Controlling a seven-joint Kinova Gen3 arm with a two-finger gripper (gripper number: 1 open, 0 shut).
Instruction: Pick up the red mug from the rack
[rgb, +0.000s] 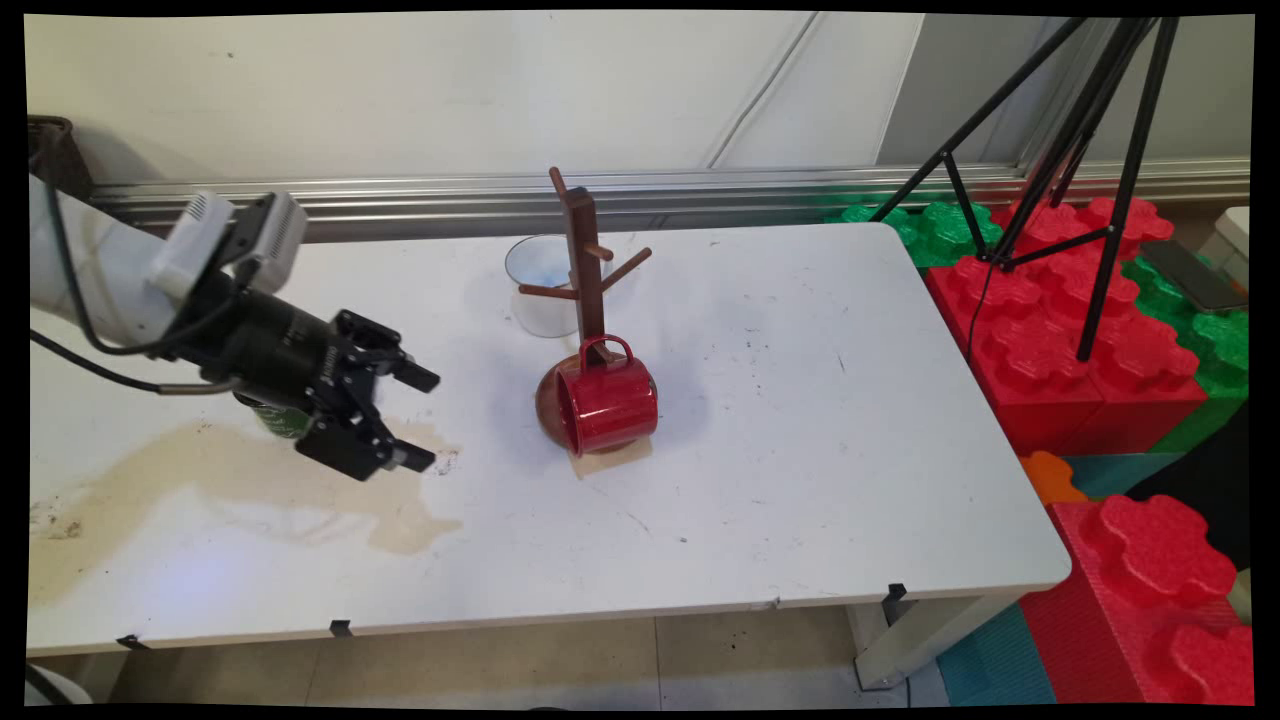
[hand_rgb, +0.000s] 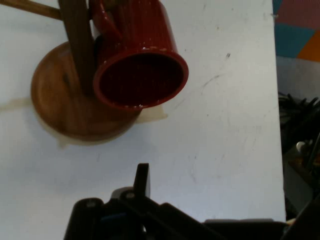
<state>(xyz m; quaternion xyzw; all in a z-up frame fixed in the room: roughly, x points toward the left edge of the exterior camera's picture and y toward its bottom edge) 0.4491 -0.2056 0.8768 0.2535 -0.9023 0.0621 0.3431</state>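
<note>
My gripper (rgb: 420, 418) hangs open and empty over the table's left half, pointing right at a red mug (rgb: 606, 400). The mug lies on its side on the round base (rgb: 547, 408) of a wooden mug tree (rgb: 583, 262), its handle up beside the post and its mouth turned toward the gripper. A gap of bare table separates them. In the hand view the red mug (hand_rgb: 140, 65) shows its dark, empty inside next to the post (hand_rgb: 77, 45) and the base (hand_rgb: 60, 105). One black finger (hand_rgb: 142, 181) rises at the bottom of that view.
A clear cup (rgb: 540, 285) stands behind the mug tree. A brown spill (rgb: 230, 490) spreads over the table's left side under the gripper, and a green object (rgb: 272, 422) peeks out behind the hand. Off the right edge are red and green foam blocks (rgb: 1080, 350) and a black tripod (rgb: 1090, 150).
</note>
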